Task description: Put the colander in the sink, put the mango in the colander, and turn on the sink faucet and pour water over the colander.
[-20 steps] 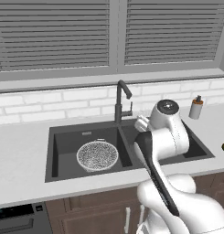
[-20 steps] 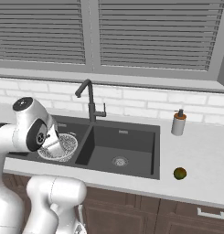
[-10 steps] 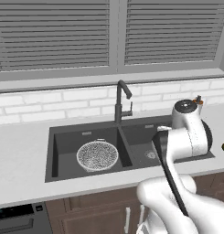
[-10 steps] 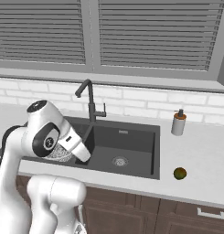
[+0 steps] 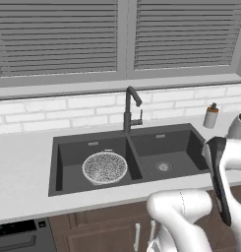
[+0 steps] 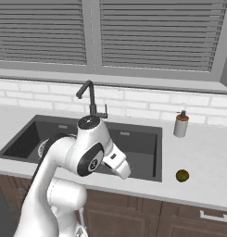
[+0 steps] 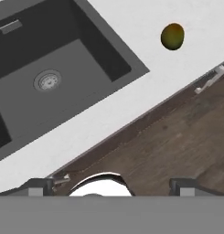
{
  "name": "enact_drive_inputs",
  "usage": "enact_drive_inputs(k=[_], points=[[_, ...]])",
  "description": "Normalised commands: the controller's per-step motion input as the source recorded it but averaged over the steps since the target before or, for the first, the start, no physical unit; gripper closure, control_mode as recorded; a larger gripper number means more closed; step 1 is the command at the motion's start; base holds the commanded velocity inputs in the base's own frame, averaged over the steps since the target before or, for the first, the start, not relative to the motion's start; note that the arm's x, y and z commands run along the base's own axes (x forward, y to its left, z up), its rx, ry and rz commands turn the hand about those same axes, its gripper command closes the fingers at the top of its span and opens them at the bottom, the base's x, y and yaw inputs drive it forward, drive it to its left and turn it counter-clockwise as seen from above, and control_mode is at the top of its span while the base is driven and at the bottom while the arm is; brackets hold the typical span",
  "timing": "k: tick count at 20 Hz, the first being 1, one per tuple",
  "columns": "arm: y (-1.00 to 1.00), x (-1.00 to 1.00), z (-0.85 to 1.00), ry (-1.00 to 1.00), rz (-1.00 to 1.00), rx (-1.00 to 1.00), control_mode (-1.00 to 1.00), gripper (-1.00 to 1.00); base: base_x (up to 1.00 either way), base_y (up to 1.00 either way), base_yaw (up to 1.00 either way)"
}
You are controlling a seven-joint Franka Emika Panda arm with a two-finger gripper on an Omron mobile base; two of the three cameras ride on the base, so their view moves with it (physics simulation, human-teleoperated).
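The speckled mesh colander sits in the left basin of the dark sink; in the right base view it shows partly behind my arm. On the counter right of the sink lies the small olive-orange mango, seen at the upper right of the hand view. My gripper hangs over the front edge of the right basin, well left of the mango. It is open with nothing between its fingertips. The dark faucet stands behind the divider; the water is out of view.
A beige dispenser bottle stands on the counter behind the mango. The right basin holds just its silver drain. Brown cabinet fronts run below the counter edge. White tile and shuttered windows close the back.
My arm has swung right, from over the colander in the left basin to the front of the right basin. The colander and mango have stayed put; the gripper stays open.
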Motion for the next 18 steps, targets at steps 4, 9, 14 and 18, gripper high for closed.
enact_drive_inputs(k=[4, 9, 14, 18], points=[[-1.0, 0.0, -0.3, 0.0, 0.0, 0.2, -1.0, -1.0, 0.0, 0.0, 0.0], [-0.88, 0.0, -0.2, 0.02, 0.0, 0.05, -1.0, -1.0, 0.0, 0.0, 0.0], [-0.53, 0.14, -0.04, 0.06, 0.0, 0.0, -1.0, -1.0, 0.0, 0.0, 0.0], [-0.24, 0.38, 0.0, 0.0, 0.0, -0.01, -1.0, -1.0, 0.0, 0.0, 0.0]])
